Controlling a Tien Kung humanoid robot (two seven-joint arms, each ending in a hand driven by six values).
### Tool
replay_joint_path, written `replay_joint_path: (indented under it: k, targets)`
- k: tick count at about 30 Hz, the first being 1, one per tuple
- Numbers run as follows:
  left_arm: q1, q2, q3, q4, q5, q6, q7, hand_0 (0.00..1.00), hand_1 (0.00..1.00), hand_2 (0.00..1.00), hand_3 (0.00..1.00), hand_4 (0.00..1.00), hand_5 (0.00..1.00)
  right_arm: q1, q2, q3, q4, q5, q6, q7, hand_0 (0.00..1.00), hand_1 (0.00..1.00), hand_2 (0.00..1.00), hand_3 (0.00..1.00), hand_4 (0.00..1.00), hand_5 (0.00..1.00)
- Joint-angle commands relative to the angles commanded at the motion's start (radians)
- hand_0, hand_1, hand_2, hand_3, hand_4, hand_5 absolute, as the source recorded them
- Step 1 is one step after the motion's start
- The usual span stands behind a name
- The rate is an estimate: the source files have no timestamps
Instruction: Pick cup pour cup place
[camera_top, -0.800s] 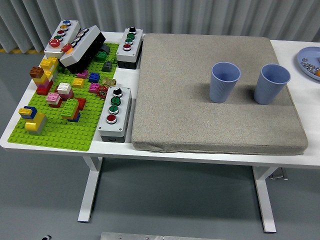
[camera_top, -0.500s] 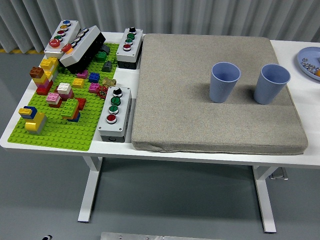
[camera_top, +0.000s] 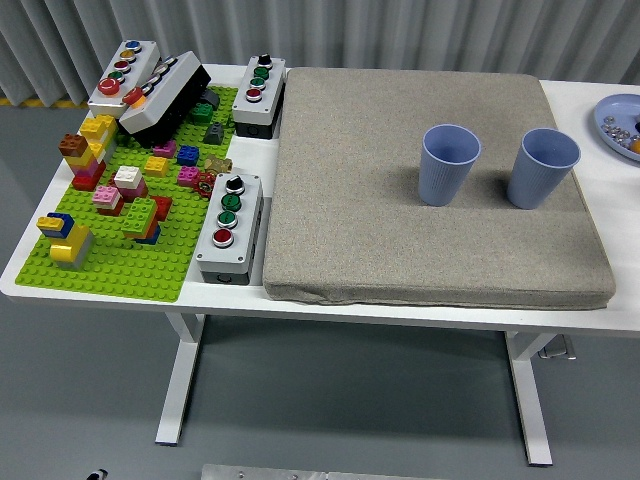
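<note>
Grey corrugated wall panels run behind a white counter (camera_top: 606, 110) on white legs, over a grey floor.

Centre and right: a thick beige pad (camera_top: 400, 240) covers most of the counter. Two blue ribbed cups stand upright on it, well apart from each other. The left cup (camera_top: 449, 164) sits right of the pad's middle; the right cup (camera_top: 543, 167) sits near the pad's right edge. Both open upward; what shows of their insides is plain blue, and whether either holds anything cannot be told.

Far right: a blue plate (camera_top: 612, 122), cut off by the picture edge, holds several small pieces, some pale and at least one orange; too small to identify.

Left: a green studded baseplate (camera_top: 120, 270) carries scattered building bricks in yellow, red, pink, blue, white, brown and grey. Three grey button boxes stand around it: one at the back-left corner (camera_top: 124, 72), one at the pad's back-left corner (camera_top: 259, 93), one at the front beside the pad (camera_top: 230, 226). A black box (camera_top: 170, 102) with a row of buttons lies tilted against the back-left one.

Only a fingertip of the left hand shows, at the bottom-left edge, so no hand's state can be told.
</note>
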Motion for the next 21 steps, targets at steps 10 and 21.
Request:
replay_joint_path:
  k: [10, 21]
  targets:
    - [-0.002, -0.001, 0.0, 0.0, 0.005, -0.002, 0.0, 0.834, 0.82, 0.887, 0.825, 0.644, 0.998, -0.051, 0.024, -0.028, -0.014, 0.015, 0.002, 0.012, 0.898, 0.877, 0.984, 0.984, 0.904, 0.3]
    - [0.0, 0.002, 0.021, 0.0, -0.005, -0.005, 0.0, 0.834, 0.817, 0.887, 0.823, 0.644, 0.998, -0.094, 0.057, -0.104, -0.048, 0.072, -0.017, 0.08, 0.899, 0.874, 0.972, 0.967, 0.9, 0.299]
